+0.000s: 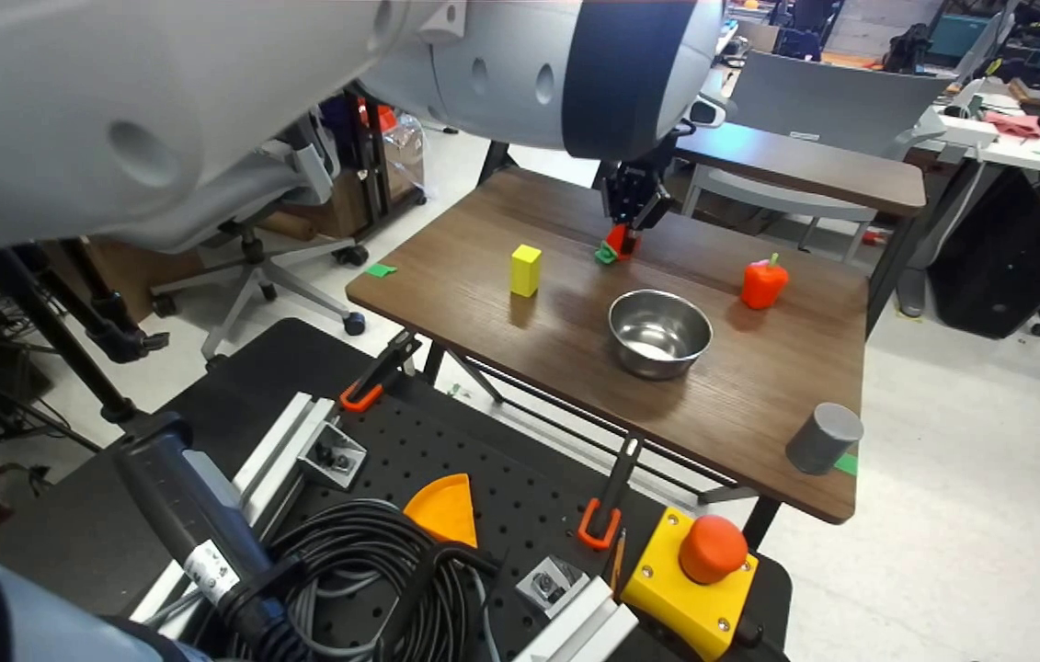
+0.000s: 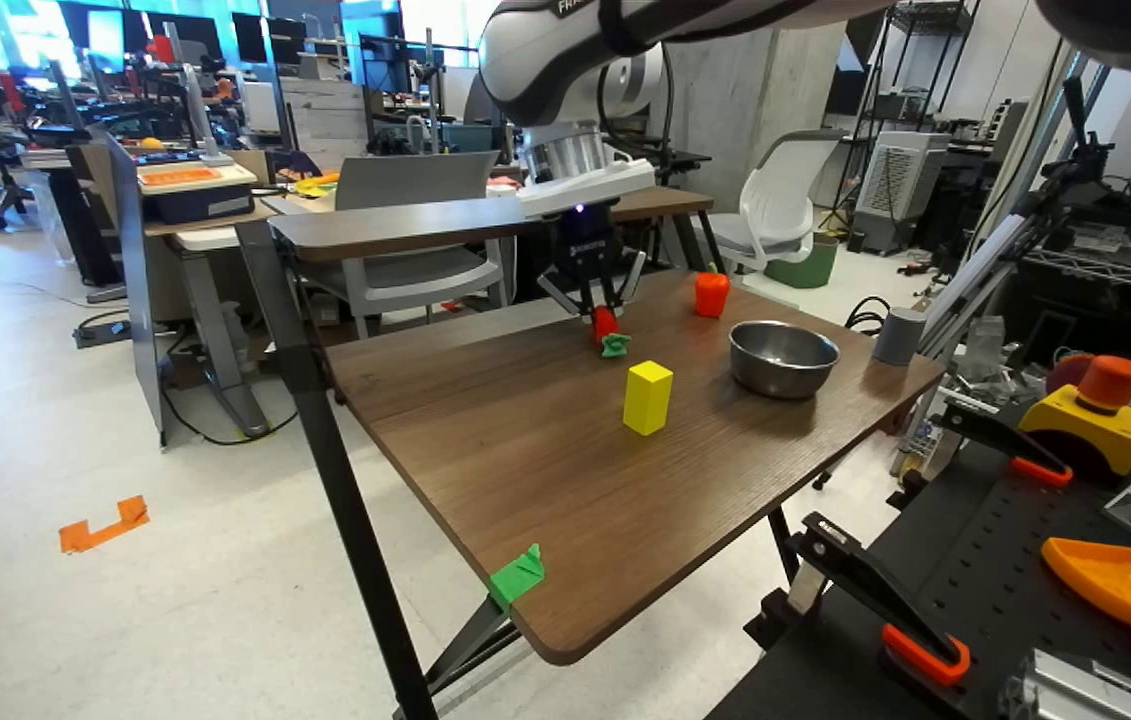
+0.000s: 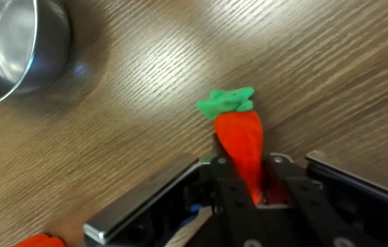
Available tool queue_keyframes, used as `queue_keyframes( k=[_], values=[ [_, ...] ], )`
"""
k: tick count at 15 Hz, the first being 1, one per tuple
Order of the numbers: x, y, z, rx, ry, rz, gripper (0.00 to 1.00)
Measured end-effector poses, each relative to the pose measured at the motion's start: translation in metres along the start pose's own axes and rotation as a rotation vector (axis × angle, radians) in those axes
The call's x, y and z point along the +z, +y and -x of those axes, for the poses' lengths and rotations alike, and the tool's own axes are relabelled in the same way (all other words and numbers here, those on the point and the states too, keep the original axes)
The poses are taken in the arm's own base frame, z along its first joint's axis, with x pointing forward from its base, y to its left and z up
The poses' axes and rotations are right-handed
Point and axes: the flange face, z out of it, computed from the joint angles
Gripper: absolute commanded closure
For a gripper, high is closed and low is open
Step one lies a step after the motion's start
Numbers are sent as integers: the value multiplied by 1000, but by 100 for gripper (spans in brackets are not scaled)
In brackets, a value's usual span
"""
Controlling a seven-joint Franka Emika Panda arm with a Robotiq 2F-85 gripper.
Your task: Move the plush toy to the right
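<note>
The plush toy (image 3: 243, 137) is red to orange-red and carrot-shaped, with a green leafy top. It lies between my gripper's fingers (image 3: 240, 156) in the wrist view, with its green end sticking out past the fingertips. The fingers are close together and press on its sides. In both exterior views the gripper (image 1: 630, 226) (image 2: 602, 306) points down at the far side of the table, with the toy (image 1: 616, 241) (image 2: 605, 324) at or just above the surface. I cannot tell whether the toy touches the table. The fingers hide part of it.
A yellow block (image 1: 525, 270) (image 2: 647, 398) stands near the toy. A steel bowl (image 1: 659, 333) (image 2: 783, 360) stands on the wooden table (image 1: 759, 405). An orange-red pepper (image 1: 763, 283) (image 2: 711, 294) is beyond it. A grey cylinder (image 1: 823, 439) (image 2: 899, 336) stands near a table corner.
</note>
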Motion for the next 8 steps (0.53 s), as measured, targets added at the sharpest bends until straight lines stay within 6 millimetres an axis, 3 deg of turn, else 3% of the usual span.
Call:
queue_keyframes(
  k=[5,8],
  values=[
    [-7,-4,3,-5,0,-18,21],
    [-27,-11,13,-30,-1,-46,0]
  ],
)
